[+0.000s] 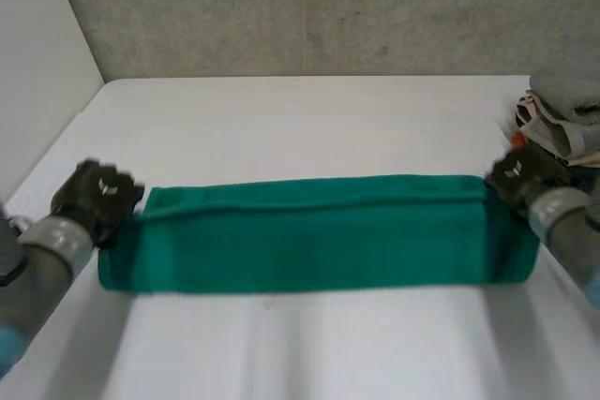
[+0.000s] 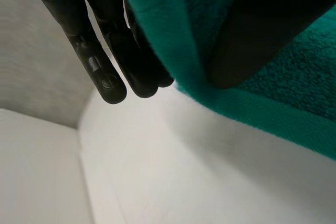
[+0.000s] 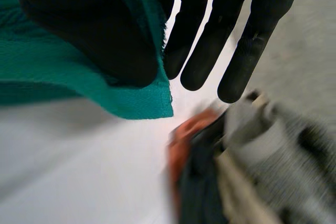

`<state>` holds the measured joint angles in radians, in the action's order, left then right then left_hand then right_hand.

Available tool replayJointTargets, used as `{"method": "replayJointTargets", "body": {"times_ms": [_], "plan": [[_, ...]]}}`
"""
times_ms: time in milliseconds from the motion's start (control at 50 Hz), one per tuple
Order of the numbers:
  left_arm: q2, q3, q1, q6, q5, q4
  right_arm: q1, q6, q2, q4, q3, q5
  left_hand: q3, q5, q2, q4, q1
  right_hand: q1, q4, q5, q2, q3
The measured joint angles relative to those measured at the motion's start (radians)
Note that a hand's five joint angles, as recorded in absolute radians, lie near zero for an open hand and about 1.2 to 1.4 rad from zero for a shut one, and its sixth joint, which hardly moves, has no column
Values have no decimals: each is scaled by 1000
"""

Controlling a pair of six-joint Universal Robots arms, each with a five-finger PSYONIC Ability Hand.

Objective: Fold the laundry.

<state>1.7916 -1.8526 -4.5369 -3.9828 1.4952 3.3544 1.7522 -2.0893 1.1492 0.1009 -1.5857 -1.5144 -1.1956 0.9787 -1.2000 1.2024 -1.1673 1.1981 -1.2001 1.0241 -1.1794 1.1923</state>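
A green towel [image 1: 319, 236] lies as a long band across the white table [image 1: 309, 119], its far long edge doubled over. My left hand [image 1: 94, 196] is at the towel's far left corner. In the left wrist view, the towel's hem [image 2: 178, 61] runs between the straight fingers [image 2: 105, 61] and the thumb, which presses on the cloth. My right hand [image 1: 518, 173] is at the far right corner. There the thumb pins the towel's corner [image 3: 142, 103] against the fingers [image 3: 231, 35].
A pile of other laundry [image 1: 562, 119], grey, striped and orange, sits at the table's right edge just past my right hand, and it lies under the fingertips in the right wrist view [image 3: 252, 166]. A white side wall [image 1: 37, 63] borders the table on the left.
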Motion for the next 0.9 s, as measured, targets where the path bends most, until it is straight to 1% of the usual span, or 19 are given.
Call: {"method": "replayJointTargets", "body": {"times_ms": [60, 100, 200, 220, 240, 260, 280, 300, 320, 340, 400, 440, 600, 660, 700, 740, 780, 840, 900], "plan": [[101, 80, 32, 26, 29, 87, 27, -8, -81, 83, 68, -1, 0, 7, 0, 0, 0, 0, 0, 0, 0, 0], [161, 130, 48, 38, 49, 120, 37, -7, -127, 113, 107, -1, 0, 7, 0, 0, 0, 0, 0, 0, 0, 0], [292, 252, 80, 51, 91, 150, 47, -1, -221, 142, 192, 1, 0, 7, 0, 0, 0, 0, 0, 0, 0, 0], [332, 294, 92, 51, 101, 150, 49, 1, -253, 145, 221, 1, 0, 7, 0, 0, 0, -33, 36, -36, 31, -35], [356, 320, 100, 51, 106, 149, 49, 1, -272, 146, 240, 1, 86, -75, 106, -87, 100, -162, 172, -171, 167, -171], [374, 340, 107, 51, 110, 148, 49, 2, -289, 147, 256, 1, 233, -221, 255, -235, 266, -253, 274, -273, 273, -272], [403, 373, 119, 50, 115, 145, 49, 2, -310, 148, 276, 0, 427, -417, 454, -434, 496, -275, 513, -520, 544, -532], [422, 395, 129, 50, 117, 142, 48, 2, -332, 150, 296, -2, 680, -672, 689, -693, 780, -275, 728, -727, 745, -729], [440, 416, 139, 50, 119, 140, 48, 1, -351, 152, 315, -6, 736, -725, 745, -751, 827, -275, 893, -902, 895, -889], [450, 431, 148, 50, 119, 138, 48, -1, -362, 154, 327, -9, 867, -847, 876, -885, 901, -275, 956, -957, 950, -954], [460, 453, 166, 50, 119, 136, 46, -8, -373, 158, 346, -19, 910, -877, 916, -922, 911, -275, 989, -977, 968, -986], [457, 465, 179, 51, 118, 136, 45, -16, -369, 161, 353, -26, 976, -928, 980, -990, 954, -275, 990, -977, 968, -986], [422, 468, 188, 51, 124, 134, 42, -76, -323, 154, 352, -62, 982, -928, 990, -997, 956, -275, 990, -977, 968, -986], [369, 441, 184, 65, 128, 123, 33, -194, -259, 92, 352, -82, 982, -928, 989, -997, 956, -275, 990, -977, 968, -986], [313, 410, 181, 84, 130, 113, 24, -312, -194, 15, 352, -86, 982, -928, 990, -997, 956, -275, 990, -977, 968, -986], [260, 377, 180, 106, 131, 104, 13, -426, -129, -73, 351, -76, 982, -928, 990, -997, 956, -275, 990, -977, 968, -986], [217, 349, 181, 129, 131, 100, -1, -502, -86, -147, 348, -54, 982, -928, 990, -997, 956, -275, 990, -977, 968, -986], [159, 304, 184, 167, 128, 96, -28, -579, -44, -246, 341, -8, 982, -928, 990, -997, 956, -275, 990, -977, 968, -986], [120, 268, 188, 197, 124, 95, -54, -614, -27, -314, 332, 31, 982, -928, 990, -997, 956, -275, 990, -977, 968, -986]]}}
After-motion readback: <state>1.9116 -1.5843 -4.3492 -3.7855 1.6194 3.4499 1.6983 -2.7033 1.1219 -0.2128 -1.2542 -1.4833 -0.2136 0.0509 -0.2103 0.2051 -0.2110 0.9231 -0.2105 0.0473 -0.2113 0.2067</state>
